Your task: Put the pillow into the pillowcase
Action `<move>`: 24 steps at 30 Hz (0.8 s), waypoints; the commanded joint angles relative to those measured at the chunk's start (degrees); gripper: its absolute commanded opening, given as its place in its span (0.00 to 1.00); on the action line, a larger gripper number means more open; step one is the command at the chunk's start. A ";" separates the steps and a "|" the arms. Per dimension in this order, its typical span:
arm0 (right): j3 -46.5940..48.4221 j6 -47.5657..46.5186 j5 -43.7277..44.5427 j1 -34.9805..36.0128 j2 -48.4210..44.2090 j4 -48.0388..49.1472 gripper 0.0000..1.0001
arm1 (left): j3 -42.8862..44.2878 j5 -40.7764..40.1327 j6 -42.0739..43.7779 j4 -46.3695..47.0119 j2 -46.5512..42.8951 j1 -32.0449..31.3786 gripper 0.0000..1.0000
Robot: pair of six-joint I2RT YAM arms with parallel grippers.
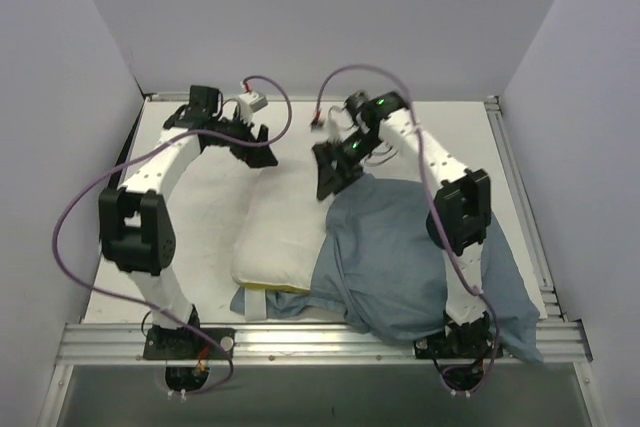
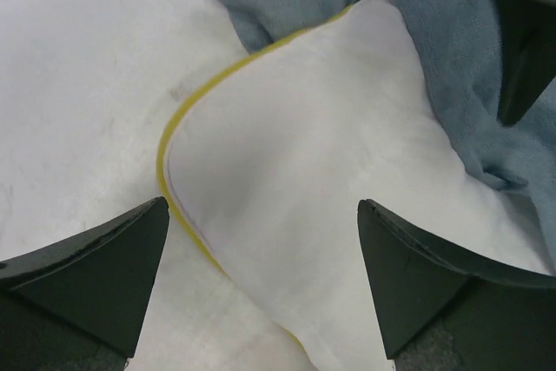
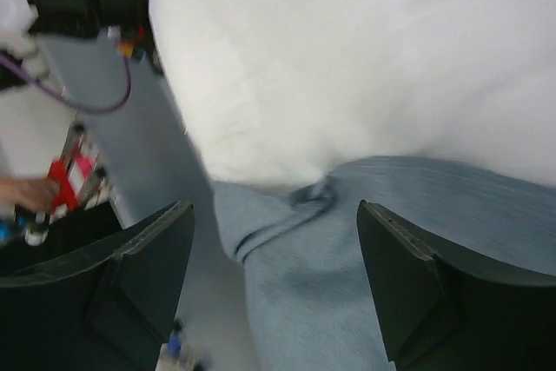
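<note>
While the left gripper (image 2: 261, 275) hovers near the far edge of the bench (image 1: 205, 217), just above the far-left corner of the pillow (image 1: 285, 222), its jaws stand wide apart and grip nothing. The left wrist view shows the pillow's yellow-edged corner lying on the surface between and below the fingers.

The pillow lies lengthwise about mid-bench, from the far half down to the near edge, and its left part is bare and white. The pillowcase (image 1: 400, 257) lies over the pillow's right side, spreads toward the near-right corner and hangs over the near edge there. A little grey-blue cloth also shows from under the pillow at its near-left corner, so the pillow looks partly inside the sack and not merely draped, though the opening itself cannot be made out.

The right gripper (image 3: 274, 284) is at the far end of the pillowcase, where cloth meets pillow. Its jaws are spread wide too, with a fold of fabric below the gap, and nothing looks pinched, although that view is blurred.

By my reading the job is perhaps half done. The case must yet be drawn leftward across the exposed pillow, and both grippers need a hold on its hem first.
</note>
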 commanded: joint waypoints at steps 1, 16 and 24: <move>8.45 8.78 2.26 -11.30 -5.46 1.74 0.78 | 8.99 3.64 7.77 -1.75 8.34 -3.68 0.97; 18.93 11.63 15.67 -14.48 17.22 14.41 0.88 | 17.11 -1.01 23.23 -8.78 23.92 -12.05 0.83; 17.51 8.37 13.47 -9.74 20.82 14.77 0.62 | 15.53 0.13 30.79 -13.62 22.08 -12.75 0.35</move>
